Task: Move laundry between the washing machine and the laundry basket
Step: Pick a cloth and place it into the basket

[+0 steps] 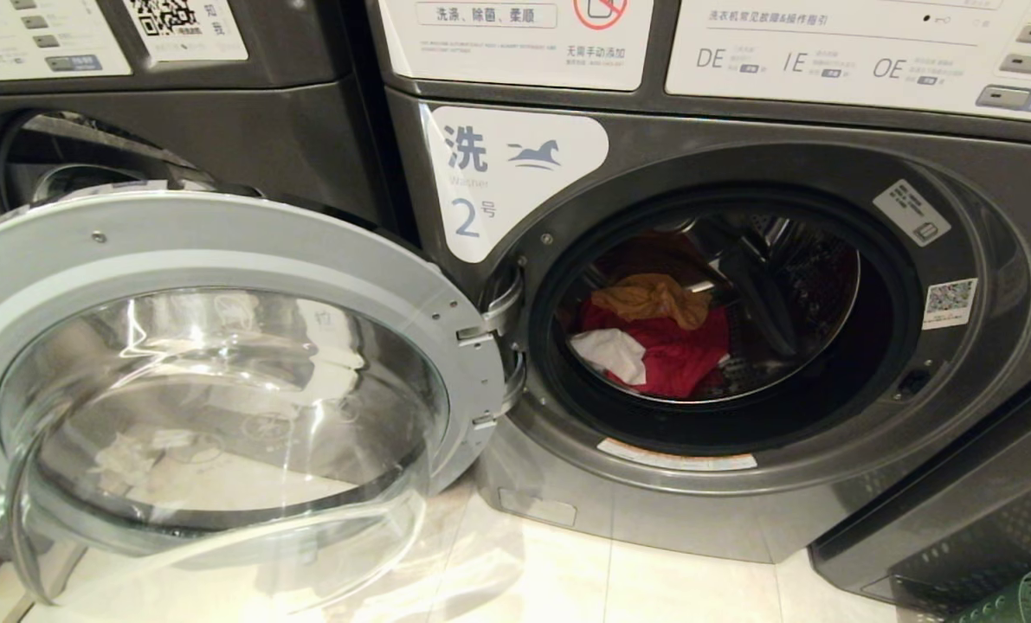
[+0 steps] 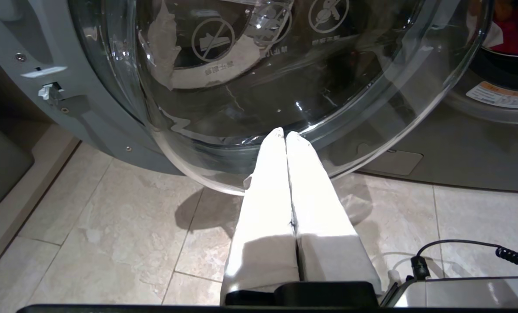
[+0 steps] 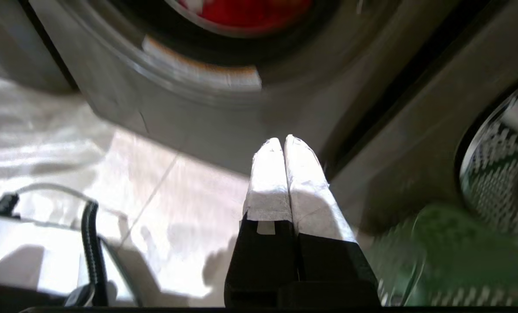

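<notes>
With both the left end effector (image 2: pixel 285 134) and right end effector (image 3: pixel 282 141) pinched empty, the swung-open chrome-rimmed glass door (image 1: pixel 221 251) could block reaching the red, white and mustard laundry (image 1: pixel 662 342).

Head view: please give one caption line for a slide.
Washing machine 2 with door open; laundry lies in drum.

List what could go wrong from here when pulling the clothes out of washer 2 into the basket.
1. The open door swings across the left side; the shut left end effector sits right by its glass and could knock it.
2. The yellow, red and white clothes lie piled together, so one pull may drag several onto the floor.
3. The basket is barely visible, risking a missed drop.
</notes>
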